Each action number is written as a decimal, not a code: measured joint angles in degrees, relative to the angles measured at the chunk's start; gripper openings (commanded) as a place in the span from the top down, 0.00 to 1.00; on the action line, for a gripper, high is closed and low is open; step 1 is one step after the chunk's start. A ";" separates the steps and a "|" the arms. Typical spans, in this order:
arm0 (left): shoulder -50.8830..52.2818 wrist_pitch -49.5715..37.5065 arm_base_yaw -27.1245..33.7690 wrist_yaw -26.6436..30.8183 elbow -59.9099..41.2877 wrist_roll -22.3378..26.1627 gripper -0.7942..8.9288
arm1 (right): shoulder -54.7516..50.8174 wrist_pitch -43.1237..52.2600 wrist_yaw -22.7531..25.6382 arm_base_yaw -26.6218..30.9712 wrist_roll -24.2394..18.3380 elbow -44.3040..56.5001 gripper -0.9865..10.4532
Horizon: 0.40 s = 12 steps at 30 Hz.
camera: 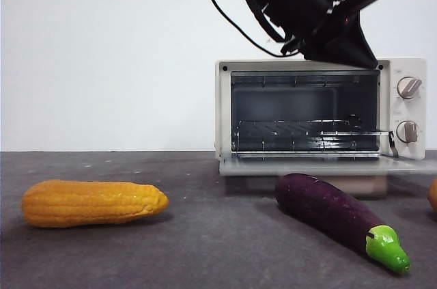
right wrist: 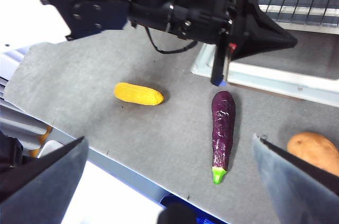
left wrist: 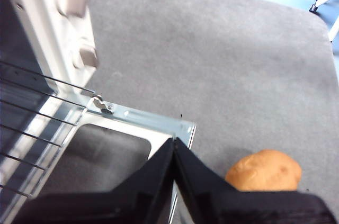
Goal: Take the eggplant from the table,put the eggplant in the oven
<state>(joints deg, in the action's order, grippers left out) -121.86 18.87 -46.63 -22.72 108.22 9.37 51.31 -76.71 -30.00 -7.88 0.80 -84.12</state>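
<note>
Purple eggplant lies on the table before the open oven; probably light, stiff, slick, best pinched mid-body. Left gripper pressed together above; right gripper spread wide.

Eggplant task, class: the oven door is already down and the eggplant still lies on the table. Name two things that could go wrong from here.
1. The eggplant lies just in front of the open door; a descending pincer might clip the door's edge.
2. The left pincer, shut, hangs over the door, so the open right pincer could collide with it when reaching in.
</note>
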 measured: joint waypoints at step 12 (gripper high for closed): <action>11.76 5.35 6.49 2.10 0.00 0.00 0.92 | 0.00 0.00 0.00 0.00 0.00 0.00 0.36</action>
<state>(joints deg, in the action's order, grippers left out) -110.10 24.23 -40.14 -20.62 108.22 9.37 51.31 -76.71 -30.00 -7.88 0.80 -84.12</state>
